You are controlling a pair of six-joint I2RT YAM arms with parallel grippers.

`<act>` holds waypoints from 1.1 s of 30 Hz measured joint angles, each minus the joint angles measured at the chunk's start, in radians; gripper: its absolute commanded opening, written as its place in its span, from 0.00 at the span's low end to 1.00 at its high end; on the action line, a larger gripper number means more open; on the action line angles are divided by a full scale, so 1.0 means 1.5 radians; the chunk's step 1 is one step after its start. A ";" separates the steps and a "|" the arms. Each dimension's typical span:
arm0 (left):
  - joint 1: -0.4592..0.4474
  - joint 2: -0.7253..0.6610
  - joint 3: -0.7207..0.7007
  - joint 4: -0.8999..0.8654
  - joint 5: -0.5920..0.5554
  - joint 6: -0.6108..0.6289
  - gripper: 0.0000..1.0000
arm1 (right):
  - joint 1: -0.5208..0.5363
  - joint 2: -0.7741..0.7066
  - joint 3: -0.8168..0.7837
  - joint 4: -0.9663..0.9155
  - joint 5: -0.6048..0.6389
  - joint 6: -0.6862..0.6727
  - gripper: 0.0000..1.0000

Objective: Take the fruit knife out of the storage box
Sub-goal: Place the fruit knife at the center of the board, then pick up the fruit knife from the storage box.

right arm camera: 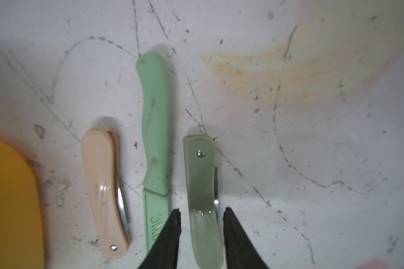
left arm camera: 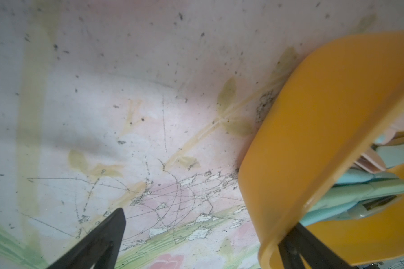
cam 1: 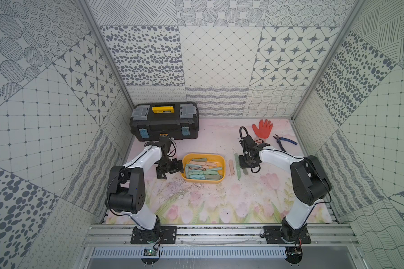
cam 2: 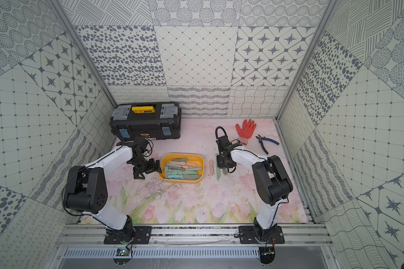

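On the flowered worktop (cam 1: 208, 205) the left pincer (left arm camera: 203, 223) stands wide open astride the end wall of the yellow storage box (cam 1: 204, 155), which holds a heap of pink and green knives (cam 1: 201, 173). Just beyond the box's other end lie a pink folder (right arm camera: 105, 186), a green sheathed knife (right arm camera: 155, 121) and the grey-green fruit knife (right arm camera: 202, 186). The fruit knife is out of the box, between the parted fingers of the right pincer (right arm camera: 201, 210), and neither finger touches it. Farther back are a red glove (cam 1: 262, 128), blue-handled pliers (cam 1: 283, 141) and a black toolbox (cam 1: 165, 123).
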 measured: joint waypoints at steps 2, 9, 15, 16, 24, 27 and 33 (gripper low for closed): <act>0.000 0.000 0.000 0.000 0.000 0.000 0.98 | 0.003 -0.037 0.004 -0.005 0.006 -0.002 0.37; 0.000 0.000 0.000 0.000 0.000 0.000 0.98 | 0.057 -0.118 0.028 0.031 -0.019 -0.069 0.43; 0.000 0.000 0.000 0.000 0.000 0.000 0.98 | 0.153 -0.090 0.113 0.058 -0.076 -0.160 0.47; 0.000 0.000 0.000 0.000 0.000 0.000 0.98 | 0.167 -0.076 0.134 0.061 -0.090 -0.176 0.47; 0.000 -0.001 0.000 0.000 0.000 0.000 0.98 | 0.231 0.037 0.256 0.027 -0.171 -0.258 0.45; 0.000 -0.001 0.000 0.000 0.000 0.000 0.98 | 0.246 0.074 0.285 0.004 -0.188 -0.279 0.44; 0.000 -0.001 0.000 0.000 0.000 0.000 0.98 | 0.269 0.128 0.300 -0.033 -0.190 -0.309 0.44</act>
